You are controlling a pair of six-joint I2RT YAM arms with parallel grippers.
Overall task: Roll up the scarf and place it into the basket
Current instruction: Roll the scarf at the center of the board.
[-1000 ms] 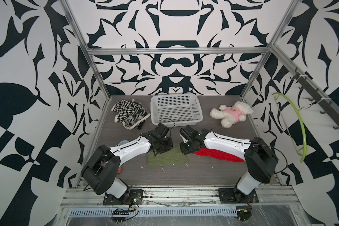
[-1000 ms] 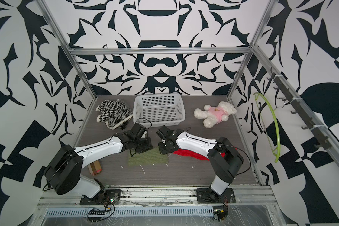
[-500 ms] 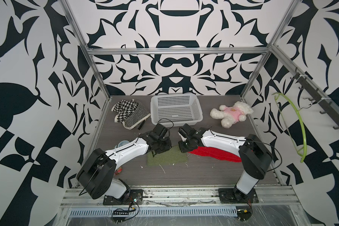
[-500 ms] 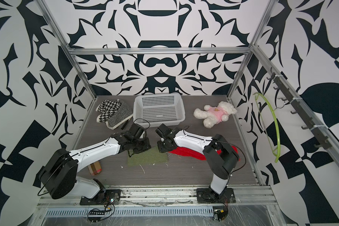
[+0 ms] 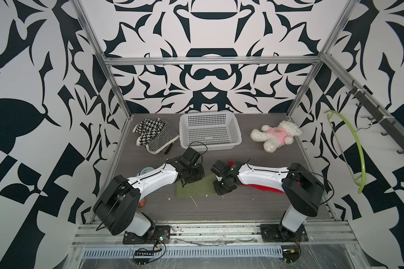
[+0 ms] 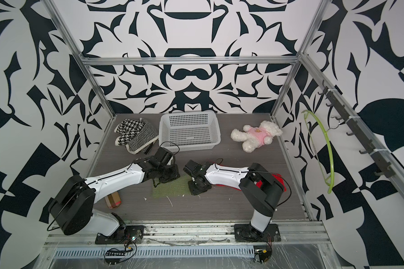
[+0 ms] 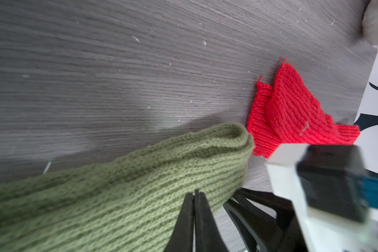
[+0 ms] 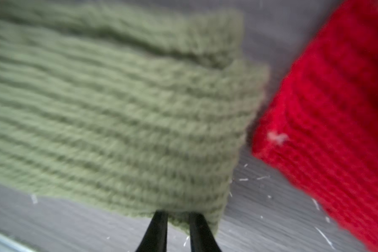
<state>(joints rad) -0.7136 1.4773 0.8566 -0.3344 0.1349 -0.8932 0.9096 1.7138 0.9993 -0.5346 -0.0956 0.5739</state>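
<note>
A folded olive-green knitted scarf (image 5: 196, 189) (image 6: 170, 189) lies flat on the dark table in front of the white perforated basket (image 5: 185, 130) (image 6: 163, 132), which stands at the back with nothing in it. My left gripper (image 5: 189, 180) (image 6: 163, 180) is at the middle of the scarf's far edge. In the left wrist view it (image 7: 194, 193) is shut, its tips pinching the scarf (image 7: 140, 174), whose folded edge is raised. My right gripper (image 5: 222, 189) (image 6: 197, 187) is at the scarf's right edge. Its jaws (image 8: 177, 215) are part open at the scarf's edge (image 8: 118, 109).
A red knitted scarf (image 5: 261, 188) (image 7: 292, 109) (image 8: 336, 109) lies under the right arm, just right of the green one. Black-and-white patterned cloths (image 5: 154, 135) lie back left, a plush bear (image 5: 276, 135) back right. A tape roll (image 5: 146, 171) sits under the left arm.
The right gripper has shifted a little toward the table's front at the scarf's right edge and closed slightly. The left gripper has barely moved and stays shut.
</note>
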